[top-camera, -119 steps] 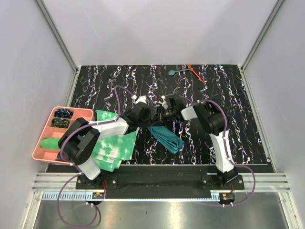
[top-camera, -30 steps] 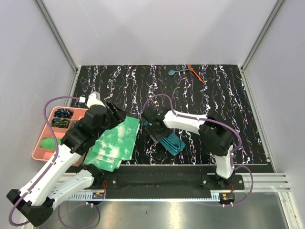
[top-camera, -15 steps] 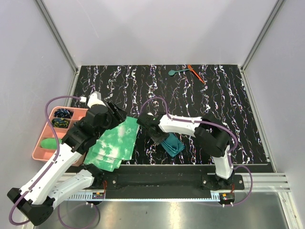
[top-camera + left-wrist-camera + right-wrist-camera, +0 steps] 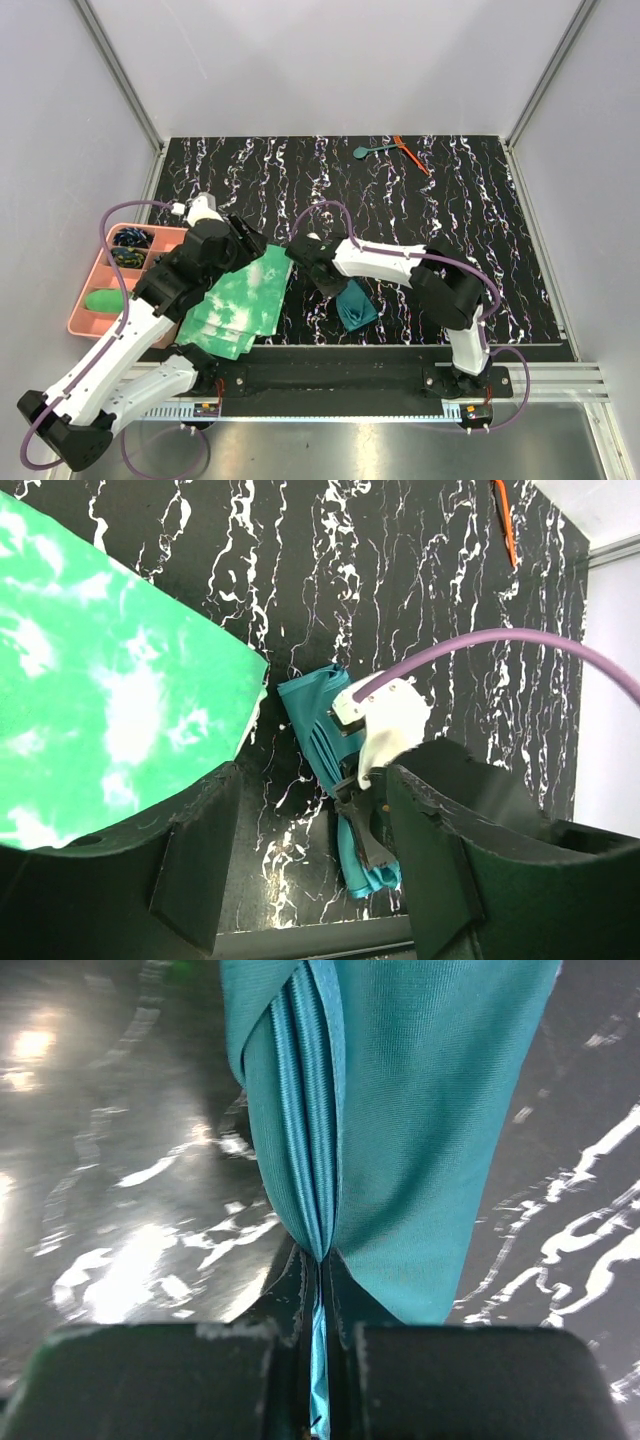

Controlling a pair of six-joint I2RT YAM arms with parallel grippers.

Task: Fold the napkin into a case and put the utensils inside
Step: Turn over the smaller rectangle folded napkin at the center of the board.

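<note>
The dark teal napkin (image 4: 357,306) lies folded into a short thick bundle near the front middle of the table. My right gripper (image 4: 338,292) reaches down onto it from the front right and is shut on its layered edge. In the right wrist view the napkin (image 4: 430,1110) has its folds pinched thin between the closed fingers of the right gripper (image 4: 320,1265). My left gripper (image 4: 247,245) hovers open over the tie-dye cloths, apart from the napkin (image 4: 312,712). The utensils, a teal spoon (image 4: 367,151) and an orange-red stick (image 4: 410,155), lie at the far edge.
A stack of green-and-white tie-dye cloths (image 4: 245,300) lies at the front left, partly under my left arm. A pink compartment tray (image 4: 78,312) sits at the left edge with small items in it. Grey walls enclose the table on three sides.
My right gripper has closed onto the napkin's folded edge and drawn it slightly nearer; the cloth now looks more bunched. The left arm has risen, moved aside and opened part way.
</note>
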